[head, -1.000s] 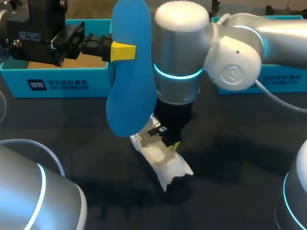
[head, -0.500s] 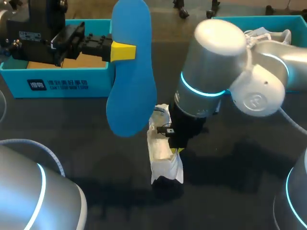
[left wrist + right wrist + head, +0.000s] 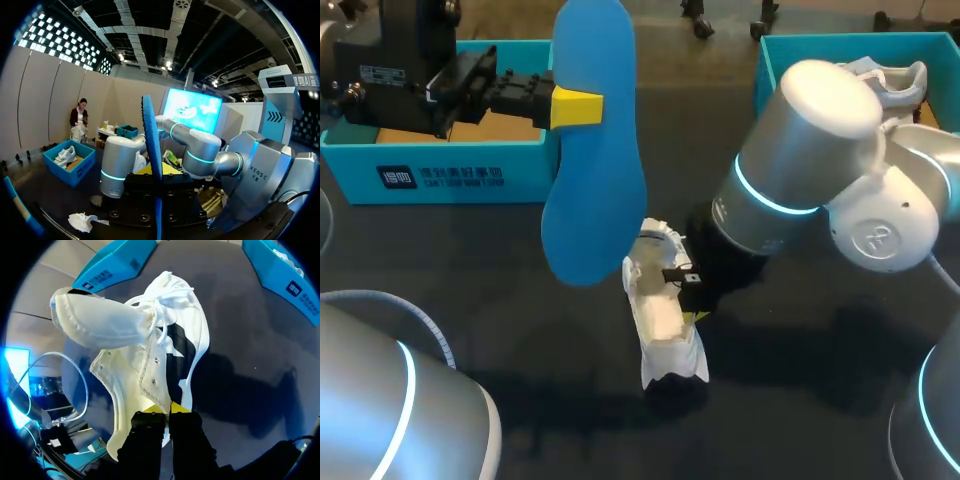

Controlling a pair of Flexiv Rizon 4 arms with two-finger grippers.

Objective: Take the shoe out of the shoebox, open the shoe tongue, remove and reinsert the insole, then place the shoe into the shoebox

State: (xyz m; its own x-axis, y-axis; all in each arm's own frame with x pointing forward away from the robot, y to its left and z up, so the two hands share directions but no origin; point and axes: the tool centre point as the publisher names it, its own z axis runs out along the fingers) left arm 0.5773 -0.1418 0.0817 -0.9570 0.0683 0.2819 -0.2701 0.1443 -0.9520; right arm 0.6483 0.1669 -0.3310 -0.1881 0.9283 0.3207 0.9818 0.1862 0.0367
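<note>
Head view puts the white shoe (image 3: 660, 310) on the dark tabletop (image 3: 470, 300), just to the 6 o'clock side of the middle. The right fingers (image 3: 692, 317) meet it at its 3 o'clock edge. From the right wrist view, those fingers (image 3: 156, 411) are drawn narrow and pinch the rim of the shoe's (image 3: 145, 350) opening, while the tongue (image 3: 100, 320) is pulled well out.

The blue insole (image 3: 590, 150) hangs above the tabletop, running from 12 o'clock down toward the middle. The left fingers (image 3: 575, 108) clamp it near its upper half. It stands edge-on in the left wrist view (image 3: 151, 140).

To my eye the shoe is light and soft. The upper folds and sags, so a pinch on the rim will likely let it swing, and the heel or sole looks a firmer hold. The insole looks thin and springy. I'd expect it to bend when pushed in, so I would feed it toe first.

By my count:
- One insole.
- Two shoes, the second shoe (image 3: 890, 80) lying in a box.
- Two blue shoeboxes, the left shoebox (image 3: 450, 170) at 10 o'clock and the right shoebox (image 3: 770, 60) at 2 o'clock.
</note>
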